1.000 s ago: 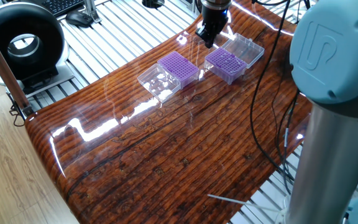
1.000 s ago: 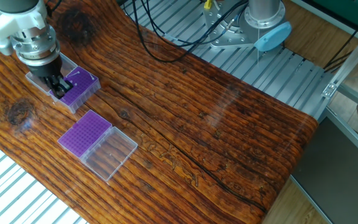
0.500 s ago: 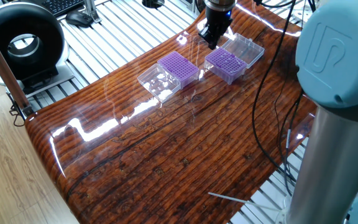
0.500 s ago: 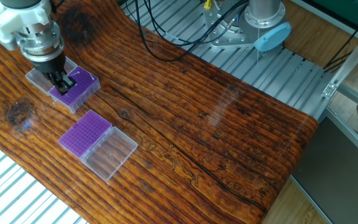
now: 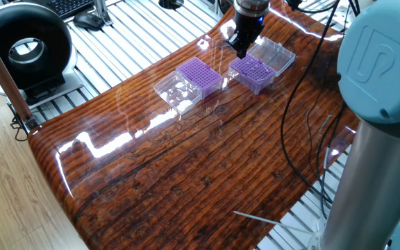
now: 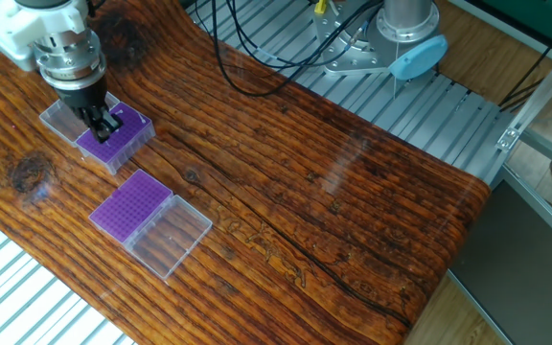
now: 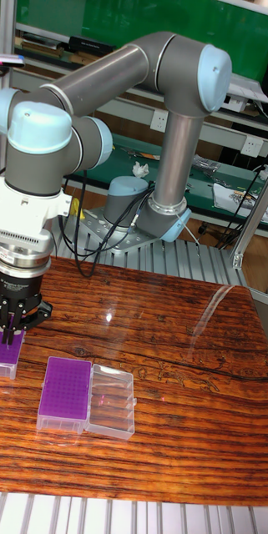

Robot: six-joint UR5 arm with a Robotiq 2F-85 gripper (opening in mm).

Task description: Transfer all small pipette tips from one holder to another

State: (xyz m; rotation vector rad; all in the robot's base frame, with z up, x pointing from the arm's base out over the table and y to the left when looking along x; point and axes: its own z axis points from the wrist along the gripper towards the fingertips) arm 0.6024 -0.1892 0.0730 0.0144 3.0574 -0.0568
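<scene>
Tall fixed view: gripper just above small pipette tips, standing upright; jaws closed.

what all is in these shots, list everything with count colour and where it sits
purple tip boxes: 2, purple; one under the gripper at the table's far end, the other beside it nearer the middle
clear lids: 2, transparent, hinged open; one by the first box, one by the second
small pipette tips: a few, pale, in the box under the gripper
table: 1, glossy brown wood
cables: several, black, across the table's edge
ring-shaped device: 1, black, off the table in one fixed view
keyboard: 1, black, behind it
arm: 1, grey with blue caps
gripper: 1, black, over the first box; jaws closed
</scene>
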